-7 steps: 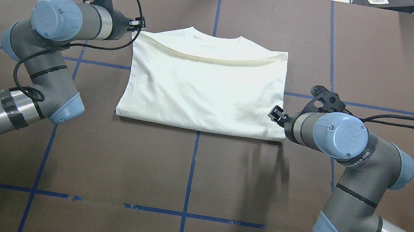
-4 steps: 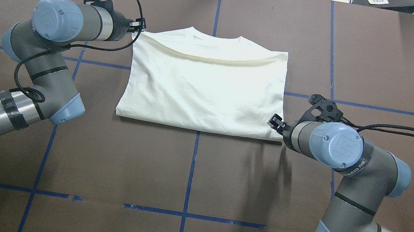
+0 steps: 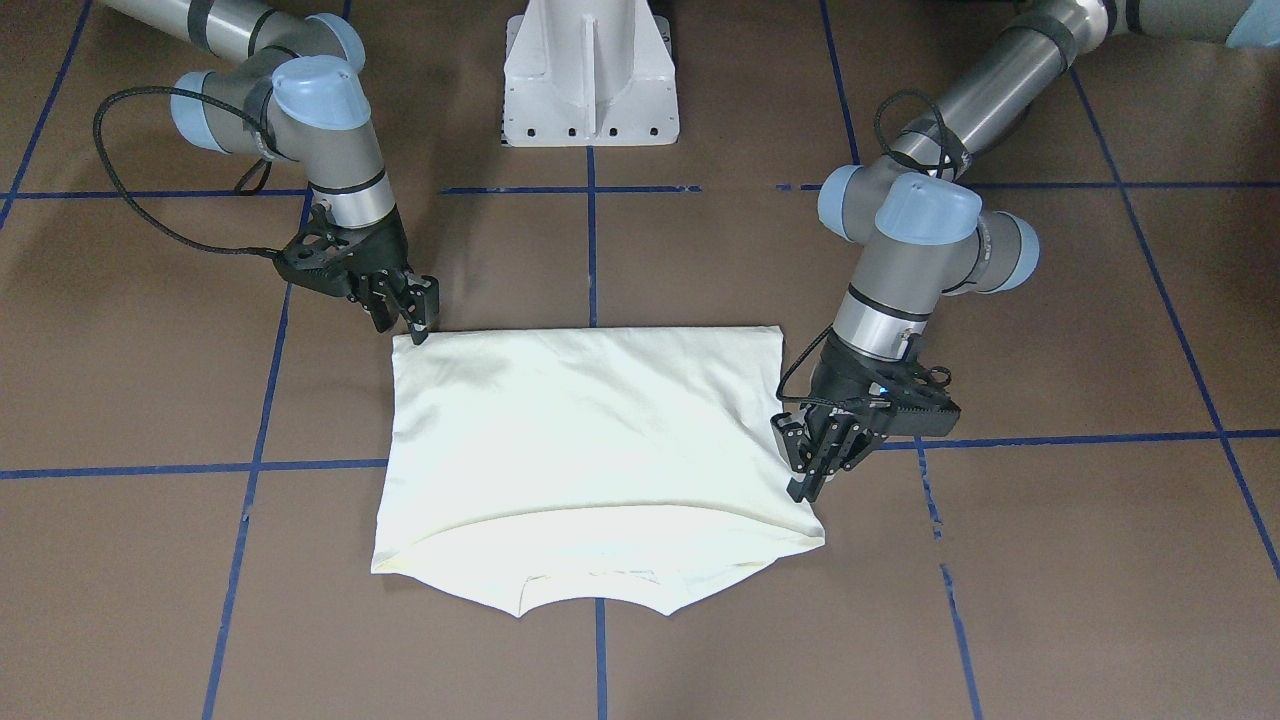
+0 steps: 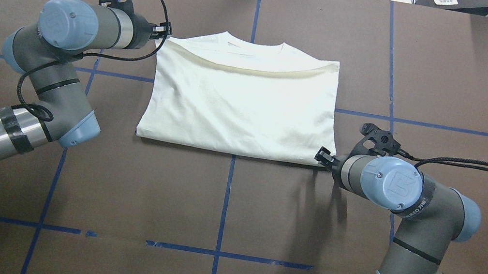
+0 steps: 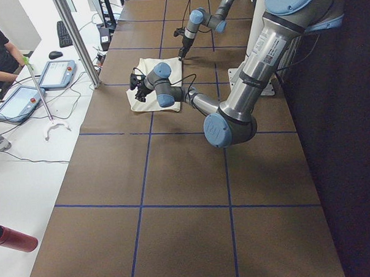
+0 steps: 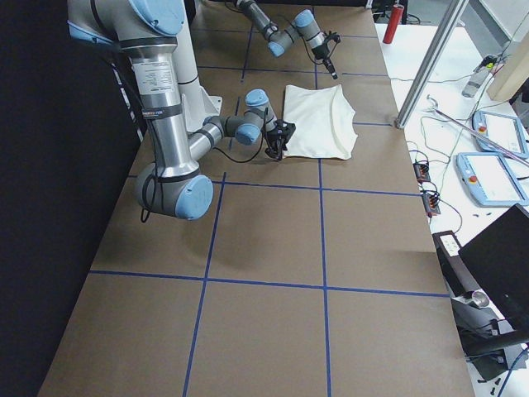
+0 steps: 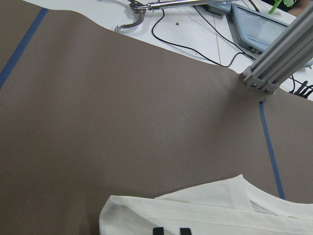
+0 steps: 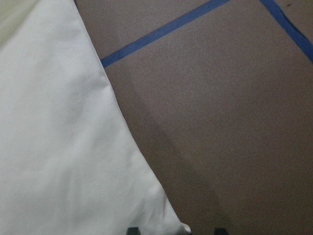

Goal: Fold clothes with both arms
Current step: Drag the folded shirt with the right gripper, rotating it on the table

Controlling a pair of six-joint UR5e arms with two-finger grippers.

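Only wrist views show shirt (image 7: 205, 210) between jaws.

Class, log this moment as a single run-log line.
shirt: folded flat | left gripper: at collar-end corner, grip unclear | right gripper: open, at robot-side corner

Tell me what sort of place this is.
Most likely a robotics lab: a table gridded with blue tape, the left arm and right arm at a white T-shirt, and teach pendants with loose cables on a white bench.
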